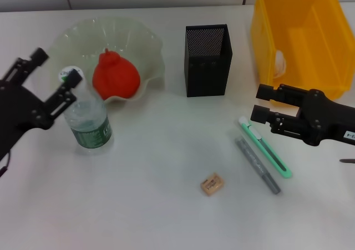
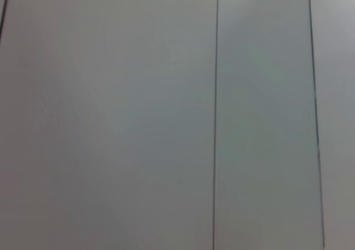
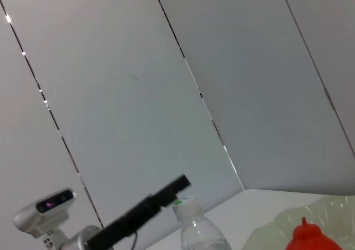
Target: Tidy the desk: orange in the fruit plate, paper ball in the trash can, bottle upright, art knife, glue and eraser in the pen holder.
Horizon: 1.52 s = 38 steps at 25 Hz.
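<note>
The orange lies in the glass fruit plate; it also shows in the right wrist view. Just in front of the plate the clear bottle stands upright. My left gripper is open at the bottle's top, one finger just above the cap. To the right of the black mesh pen holder my right gripper hangs open, just above the tip of the green art knife. The grey glue stick lies beside the knife, and the tan eraser lies nearer the front.
A yellow bin, the trash can, stands at the back right; a pale shape shows through its wall. The left wrist view shows only wall panels. In the right wrist view the bottle top and the left arm's finger appear.
</note>
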Motion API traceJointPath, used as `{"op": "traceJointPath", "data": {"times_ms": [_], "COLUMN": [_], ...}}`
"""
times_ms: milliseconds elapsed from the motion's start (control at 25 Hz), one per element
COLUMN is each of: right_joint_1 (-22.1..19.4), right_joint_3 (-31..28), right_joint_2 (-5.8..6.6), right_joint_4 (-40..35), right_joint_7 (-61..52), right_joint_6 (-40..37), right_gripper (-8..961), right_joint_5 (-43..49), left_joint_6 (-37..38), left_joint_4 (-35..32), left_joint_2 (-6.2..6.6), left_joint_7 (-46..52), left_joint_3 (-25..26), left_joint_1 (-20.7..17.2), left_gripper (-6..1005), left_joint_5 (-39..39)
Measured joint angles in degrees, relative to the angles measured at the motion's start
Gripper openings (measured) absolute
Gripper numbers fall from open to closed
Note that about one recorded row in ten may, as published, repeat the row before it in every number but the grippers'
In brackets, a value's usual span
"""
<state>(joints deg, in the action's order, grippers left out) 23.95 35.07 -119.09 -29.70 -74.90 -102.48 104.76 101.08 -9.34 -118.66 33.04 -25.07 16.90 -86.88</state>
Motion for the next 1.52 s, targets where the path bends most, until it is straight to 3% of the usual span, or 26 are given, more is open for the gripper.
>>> {"op": "traceJointPath", "data": {"times_ms": [160, 280, 360, 400, 480, 520, 560, 600, 720, 840, 920, 960, 1000, 1160, 1200, 1280, 1360, 1400, 1520], "right_joint_1": [0.05, 0.19, 0.3, 0.5, 0.72, 1.21, 1.21, 1.58, 2.04, 5.1, 7.68, 7.68, 11.02, 15.01, 17.14, 17.99, 19.34, 19.66, 19.61], "right_joint_3": [-0.2, -1.13, -1.41, -1.29, -1.08, 0.08, 0.08, 3.09, 8.06, 16.43, 18.88, 18.88, 22.63, 28.55, 32.89, 34.96, 39.59, 44.66, 48.78], "right_joint_2": [0.0, 0.05, 0.15, 0.26, 0.28, 0.23, 0.23, 0.32, 0.9, 1.34, 0.91, 0.91, 0.38, 0.16, 0.07, -0.02, -0.24, -0.37, -0.45], "right_joint_4": [0.0, -0.07, -1.12, -4.45, -7.03, -14.96, -14.96, -23.66, -34.47, -58.28, -65.42, -65.42, -69.55, -69.9, -67.44, -65.65, -61.49, -57.49, -53.67], "right_joint_7": [0.02, 0.0, -0.56, -2.8, -4.85, -11.97, -11.97, -19.8, -29.9, -53.87, -61.25, -61.25, -67.05, -72.84, -75.24, -76.06, -78.06, -80.14, -81.31], "right_joint_6": [-0.01, -0.01, -0.64, -1.45, -1.68, -1.77, -1.77, -2.11, -2.66, -4.94, -7.4, -7.4, -9.73, -10.88, -10.52, -9.84, -7.55, -3.19, 0.91], "right_gripper": [661, 660, 660, 660, 660, 660, 660, 660, 660, 660, 660, 660, 659, 658, 658, 657, 656, 656, 655], "right_joint_5": [-0.44, -1.41, -2.09, -2.52, -2.69, -2.37, -2.37, -1.62, 0.1, 13.31, 21.58, 21.58, 29.36, 39.08, 45.16, 47.64, 52.05, 54.31, 54.48], "left_joint_6": [8.74, 13.72, 13.91, 13.91, 13.91, 13.89, 13.89, 13.63, 12.91, 11.01, 10.03, 10.03, 8.94, 8.25, 8.18, 8.17, 8.16, 8.12, 7.88], "left_joint_4": [-1.62, -7.97, -13.91, -16.98, -17.72, -17.98, -17.98, -18.27, -18.65, -18.82, -18.85, -18.85, -18.87, -18.89, -18.92, -18.96, -19.27, -19.58, -19.62], "left_joint_2": [0.54, 1.54, 3.15, 5.43, 7.29, 8.21, 8.21, 8.5, 7.9, 6.5, 6.07, 6.07, 5.63, 5.34, 5.34, 5.34, 5.35, 5.36, 5.41], "left_joint_7": [3.01, 12.8, 21.61, 26.27, 27.57, 27.91, 27.91, 28.02, 27.86, 27.36, 27.34, 27.34, 27.33, 27.41, 27.69, 27.79, 27.85, 27.9, 27.92], "left_joint_3": [1.6, 1.75, -1.27, -6.69, -12.14, -15.57, -15.57, -19.17, -20.28, -19.85, -19.83, -19.83, -19.87, -20.12, -20.28, -20.28, -20.18, -19.96, -19.87], "left_joint_1": [-1.66, -3.1, -3.68, -3.68, -3.22, -2.84, -2.84, -2.4, -2.0, -1.29, -0.95, -0.95, -0.56, 0.05, 0.67, 0.93, 1.25, 1.42, 1.49], "left_gripper": [784, 784, 784, 784, 784, 784, 784, 784, 784, 784, 784, 784, 784, 784, 784, 784, 784, 784, 784], "left_joint_5": [1.8, 2.51, 0.16, -3.03, -5.56, -6.8, -6.8, -8.53, -10.94, -13.7, -14.6, -14.6, -15.41, -15.82, -16.4, -16.77, -17.68, -18.42, -18.49]}}
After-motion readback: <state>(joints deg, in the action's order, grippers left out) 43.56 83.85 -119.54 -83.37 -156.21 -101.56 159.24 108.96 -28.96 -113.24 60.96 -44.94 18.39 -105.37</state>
